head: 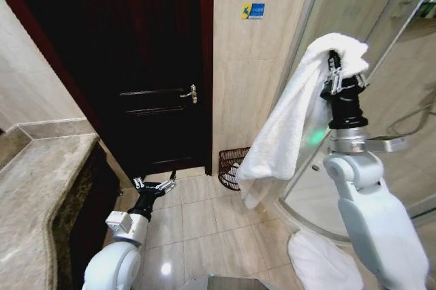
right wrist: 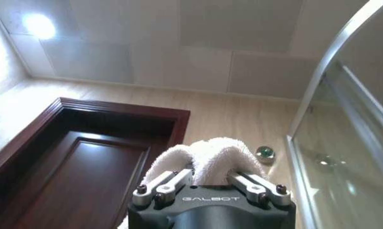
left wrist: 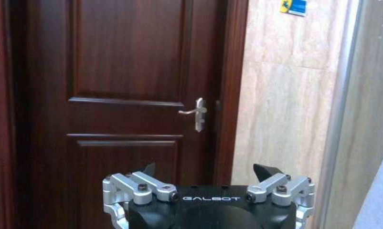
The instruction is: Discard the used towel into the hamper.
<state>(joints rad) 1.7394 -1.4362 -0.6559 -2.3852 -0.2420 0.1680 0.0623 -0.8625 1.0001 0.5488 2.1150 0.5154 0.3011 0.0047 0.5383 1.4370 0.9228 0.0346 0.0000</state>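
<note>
Right gripper (head: 338,72): is being held high, pointing upward, with its fingers clamped on a fold of the towel (head: 286,123); in the right wrist view the gripper (right wrist: 210,177) is seen with the towel (right wrist: 207,160) bunched between its fingers, against the ceiling.
Towel: is being carried draped over the gripper, hanging down on its left side, its lower end dangling in front of the hamper's right edge.
Left gripper (head: 154,184): is being held low over the floor tiles, pointing at the door (head: 146,65), fingers apart, nothing between them; in the left wrist view the gripper (left wrist: 207,171) is facing the door (left wrist: 124,95).
Hamper (head: 230,164): is being seen on the floor against the tiled wall, just right of the door, partly covered by the towel.
</note>
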